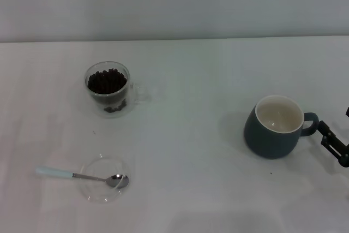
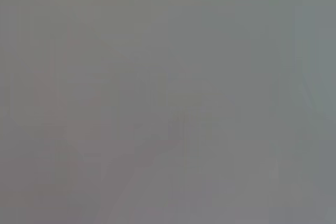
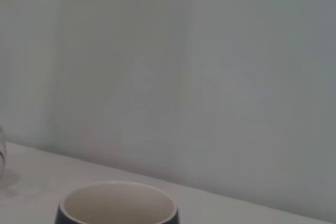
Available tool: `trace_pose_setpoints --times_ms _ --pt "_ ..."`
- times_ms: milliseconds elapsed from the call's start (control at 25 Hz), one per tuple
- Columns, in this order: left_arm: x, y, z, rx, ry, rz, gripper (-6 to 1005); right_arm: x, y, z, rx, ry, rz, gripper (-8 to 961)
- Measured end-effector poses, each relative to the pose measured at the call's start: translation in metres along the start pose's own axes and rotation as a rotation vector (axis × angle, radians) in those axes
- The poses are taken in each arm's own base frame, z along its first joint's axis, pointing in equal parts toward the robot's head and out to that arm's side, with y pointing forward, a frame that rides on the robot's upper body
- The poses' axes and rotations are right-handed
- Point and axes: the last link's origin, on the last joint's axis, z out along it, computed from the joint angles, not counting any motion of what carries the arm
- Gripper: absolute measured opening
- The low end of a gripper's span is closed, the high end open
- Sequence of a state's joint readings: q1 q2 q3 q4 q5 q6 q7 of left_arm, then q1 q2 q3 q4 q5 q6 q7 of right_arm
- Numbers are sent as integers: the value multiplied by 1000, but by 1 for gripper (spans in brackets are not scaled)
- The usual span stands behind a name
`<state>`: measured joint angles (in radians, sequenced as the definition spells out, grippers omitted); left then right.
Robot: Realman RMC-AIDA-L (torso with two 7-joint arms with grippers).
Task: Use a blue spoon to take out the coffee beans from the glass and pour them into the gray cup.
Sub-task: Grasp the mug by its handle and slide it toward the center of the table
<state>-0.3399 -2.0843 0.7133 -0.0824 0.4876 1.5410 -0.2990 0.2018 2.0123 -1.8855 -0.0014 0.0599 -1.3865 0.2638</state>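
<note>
One small clear double-walled glass (image 1: 109, 95) is sitting at the far left of the white worktop (image 1: 191, 80), holding one heap of dark brown coffee beans (image 1: 106, 81). Nearer on the left, one blue spoon (image 1: 82, 176) with a pale handle is lying with its silver bowl resting in one flat shallow clear glass dish (image 1: 103, 187). One rounded gray cup (image 1: 277, 127) with a cream inside is standing well apart on the right, empty. The right tool (image 1: 337, 144) is showing just beside the cup's handle; it is open. The left tool is out of view.
</note>
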Motion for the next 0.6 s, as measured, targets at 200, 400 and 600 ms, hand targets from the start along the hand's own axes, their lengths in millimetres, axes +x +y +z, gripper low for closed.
trace_pose_setpoints --times_ms 200,400,600 --pt "1 0 0 -1 4 1 714 0 4 4 -18 5 -1 691" --pt "1 0 1 -3 3 0 713 4 5 9 -21 39 -4 677" --pt "1 1 3 -5 3 -1 714 5 5 15 -21 53 -3 663"
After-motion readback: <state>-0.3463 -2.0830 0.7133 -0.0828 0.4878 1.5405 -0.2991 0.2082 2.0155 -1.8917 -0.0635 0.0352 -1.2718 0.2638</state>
